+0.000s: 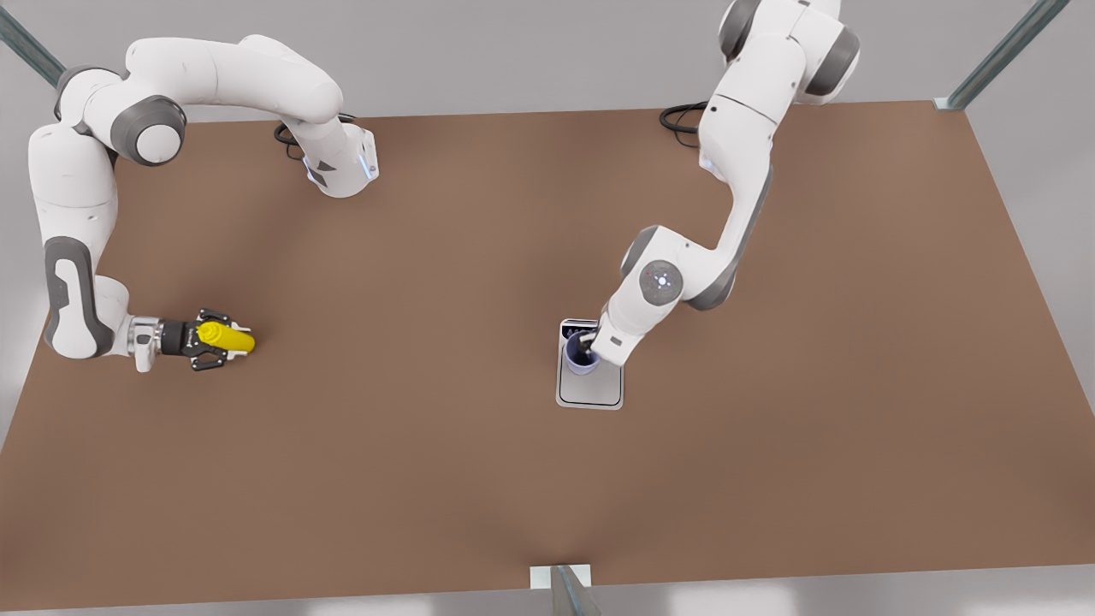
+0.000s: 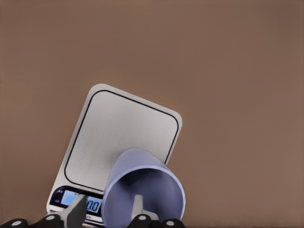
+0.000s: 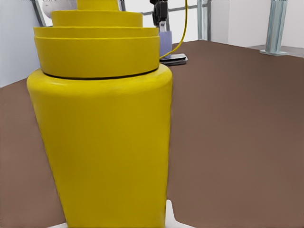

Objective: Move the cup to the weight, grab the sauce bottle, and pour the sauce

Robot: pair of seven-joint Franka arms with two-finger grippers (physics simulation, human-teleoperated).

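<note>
A: Where is the cup?

B: The cup [image 1: 582,352] stands on the scale [image 1: 590,389], at the end by its display, on the brown bench [image 1: 445,445] near the front view's middle. The left end effector [image 1: 587,342] is open around the cup's wall, one finger [image 2: 137,207] inside the rim and one finger [image 2: 77,211] outside, as the left wrist view shows over the scale's blue screen [image 2: 81,203].

A: And the sauce bottle?

B: The yellow sauce bottle [image 1: 226,337] is upright, just above the bench at the front view's left, nozzle pointing up. The right end effector [image 1: 214,340] grips its body. In the right wrist view the bottle [image 3: 102,128] looms close, with the cup [image 3: 165,45] and scale [image 3: 175,59] far beyond it.
</note>
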